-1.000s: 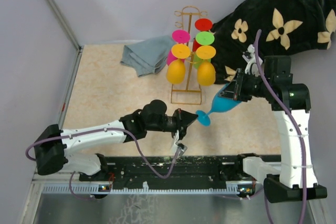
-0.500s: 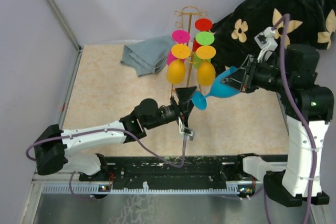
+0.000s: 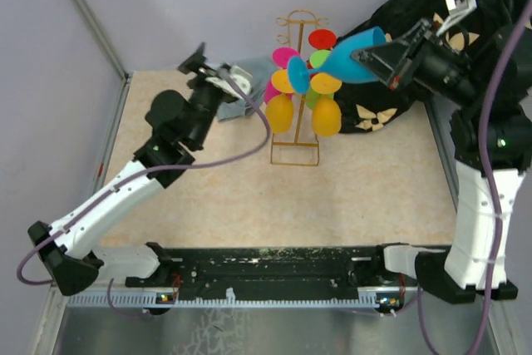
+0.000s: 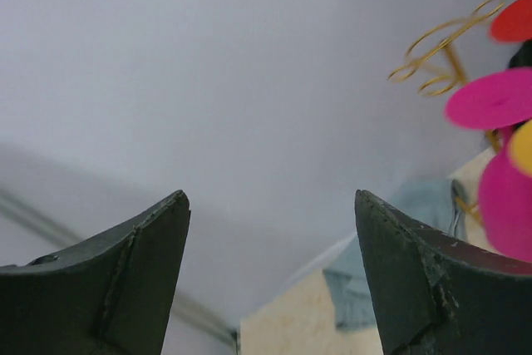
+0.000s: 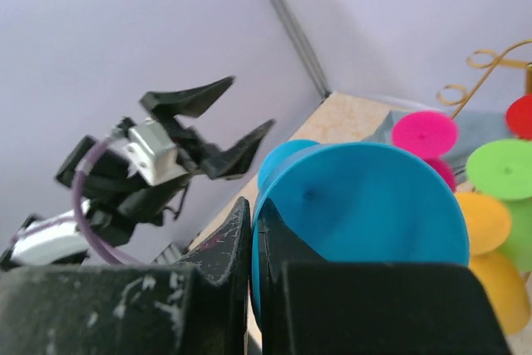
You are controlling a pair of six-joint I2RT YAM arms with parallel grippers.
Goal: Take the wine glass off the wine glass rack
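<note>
My right gripper [image 3: 371,59] is shut on the rim of a blue wine glass [image 3: 342,64], which it holds on its side, high up, with the foot [image 3: 298,74] pointing left in front of the wine glass rack [image 3: 297,24]. In the right wrist view the blue bowl [image 5: 366,205] fills the lower middle of the frame and the rim is pinched between my fingers [image 5: 237,234]. The gold wire rack carries pink, red, green, orange and yellow glasses. My left gripper [image 3: 205,62] is open and empty, raised at the back left, apart from the rack; its fingertips [image 4: 170,209] frame mostly wall.
A grey cloth [image 3: 233,89] lies at the back of the table, left of the rack. A black blanket with cream flowers [image 3: 465,31] drapes over the back right corner. The rack's rectangular base [image 3: 294,155] stands mid-table. Walls close in at the left and back.
My left gripper opened beside the blue glass's foot and swung up and away to the back left. The right arm lifted the glass from well above the table up to the rack's top.
</note>
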